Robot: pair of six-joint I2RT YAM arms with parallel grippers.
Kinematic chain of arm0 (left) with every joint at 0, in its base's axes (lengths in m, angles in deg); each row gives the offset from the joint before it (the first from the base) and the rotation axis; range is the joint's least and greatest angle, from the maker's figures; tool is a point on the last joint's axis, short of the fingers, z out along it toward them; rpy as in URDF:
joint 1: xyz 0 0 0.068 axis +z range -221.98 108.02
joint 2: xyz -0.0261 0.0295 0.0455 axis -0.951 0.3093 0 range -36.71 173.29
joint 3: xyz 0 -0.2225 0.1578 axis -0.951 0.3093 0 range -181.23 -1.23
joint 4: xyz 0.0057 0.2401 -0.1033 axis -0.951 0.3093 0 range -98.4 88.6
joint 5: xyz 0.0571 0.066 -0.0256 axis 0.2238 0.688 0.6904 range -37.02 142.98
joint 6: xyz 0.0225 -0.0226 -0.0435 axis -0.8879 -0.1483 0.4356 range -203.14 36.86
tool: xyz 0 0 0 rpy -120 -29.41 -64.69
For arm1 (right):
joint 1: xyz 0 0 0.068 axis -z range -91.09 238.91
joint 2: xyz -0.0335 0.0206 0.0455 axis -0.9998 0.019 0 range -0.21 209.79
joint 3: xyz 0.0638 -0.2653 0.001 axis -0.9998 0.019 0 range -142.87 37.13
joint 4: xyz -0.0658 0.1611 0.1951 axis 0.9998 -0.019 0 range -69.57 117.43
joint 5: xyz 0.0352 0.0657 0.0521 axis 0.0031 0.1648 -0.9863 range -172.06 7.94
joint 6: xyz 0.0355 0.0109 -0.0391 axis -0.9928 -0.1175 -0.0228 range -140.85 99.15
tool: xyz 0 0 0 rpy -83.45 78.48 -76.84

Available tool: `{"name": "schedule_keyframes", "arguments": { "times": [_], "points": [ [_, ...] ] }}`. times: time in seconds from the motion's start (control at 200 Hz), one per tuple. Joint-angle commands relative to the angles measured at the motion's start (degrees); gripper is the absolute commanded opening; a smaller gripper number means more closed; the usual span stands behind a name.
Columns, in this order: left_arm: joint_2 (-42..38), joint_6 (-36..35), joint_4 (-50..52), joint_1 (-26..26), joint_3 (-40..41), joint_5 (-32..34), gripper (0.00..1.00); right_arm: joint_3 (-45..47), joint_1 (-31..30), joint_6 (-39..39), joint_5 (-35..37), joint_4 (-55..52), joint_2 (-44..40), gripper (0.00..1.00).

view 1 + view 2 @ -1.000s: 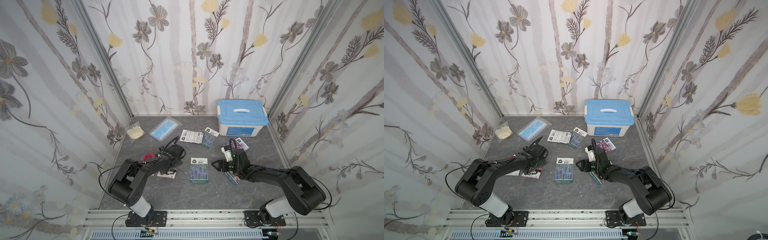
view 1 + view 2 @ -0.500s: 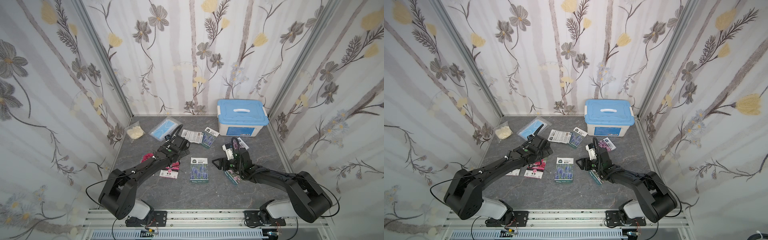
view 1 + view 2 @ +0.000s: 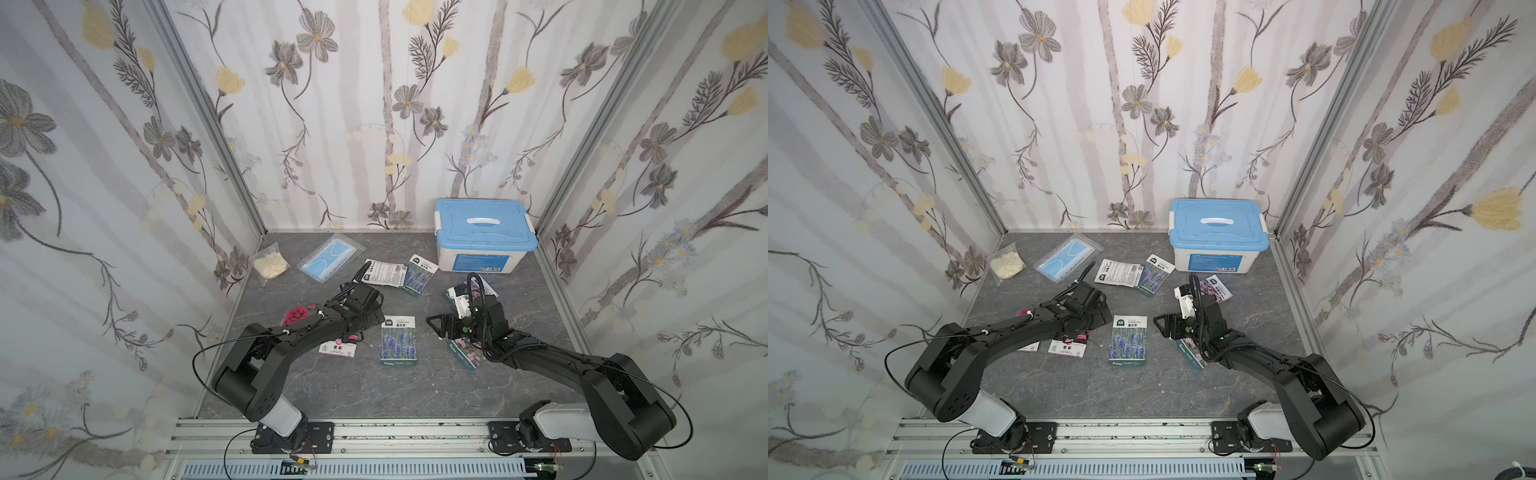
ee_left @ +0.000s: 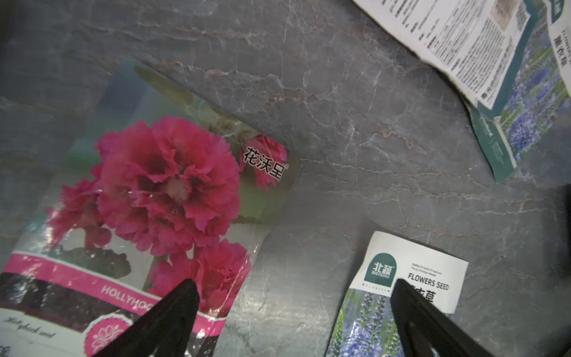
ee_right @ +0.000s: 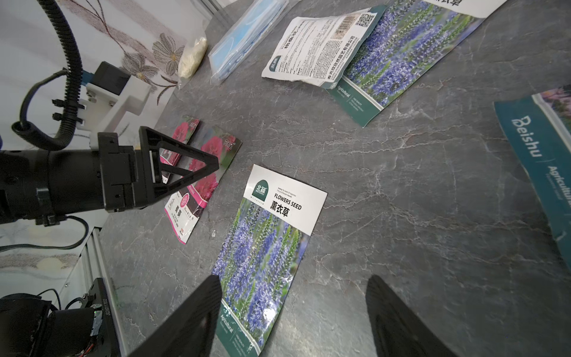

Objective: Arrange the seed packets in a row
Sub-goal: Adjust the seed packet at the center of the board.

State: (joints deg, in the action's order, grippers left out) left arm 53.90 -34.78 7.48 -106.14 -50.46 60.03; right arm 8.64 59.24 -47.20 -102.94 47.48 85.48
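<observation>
Several seed packets lie flat on the grey table. A lavender packet point(image 3: 398, 346) is in the middle, and a red hollyhock packet point(image 3: 337, 348) lies left of it. My left gripper point(image 3: 372, 320) hovers open between them, one finger over the hollyhock packet point(image 4: 167, 185) and the other over the lavender packet point(image 4: 370, 324), holding nothing. My right gripper point(image 3: 433, 325) is open and empty just right of the lavender packet point(image 5: 262, 247). A pink-purple packet point(image 3: 467, 353) lies partly under the right arm. A white-backed packet point(image 3: 384, 273) overlaps another lavender packet point(image 3: 419, 270) farther back.
A blue-lidded white box point(image 3: 484, 232) stands at the back right, with one more packet point(image 3: 478, 286) in front of it. A clear bag with a blue mask point(image 3: 330, 257) and a bag of cream stuff point(image 3: 271, 264) lie at the back left. A second red packet point(image 3: 297, 314) lies beside the left arm.
My left arm has reached out and swung right, off the red packets toward the middle lavender packet, uncovering the hollyhock packet. The right arm's elbow has swung outward, and its gripper has risen a little.
</observation>
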Motion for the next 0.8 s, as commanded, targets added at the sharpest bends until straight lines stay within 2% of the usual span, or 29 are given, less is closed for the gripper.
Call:
{"name": "schedule_keyframes", "arguments": {
  "times": [0.0,0.205,0.794],
  "points": [
    [1.60,0.69,-5.07,0.04,0.54,-1.42,1.00,-0.44,-0.04,-0.32,0.40,0.87,0.88,0.76],
    [3.59,0.93,-7.38,0.75,1.28,-0.98,1.00,-0.34,-0.06,-0.32,0.75,0.41,1.15,0.76],
    [0.27,-0.89,-7.57,4.60,3.55,-0.89,1.00,-1.13,-0.26,-0.89,0.32,0.85,3.18,0.76]
  ]
}}
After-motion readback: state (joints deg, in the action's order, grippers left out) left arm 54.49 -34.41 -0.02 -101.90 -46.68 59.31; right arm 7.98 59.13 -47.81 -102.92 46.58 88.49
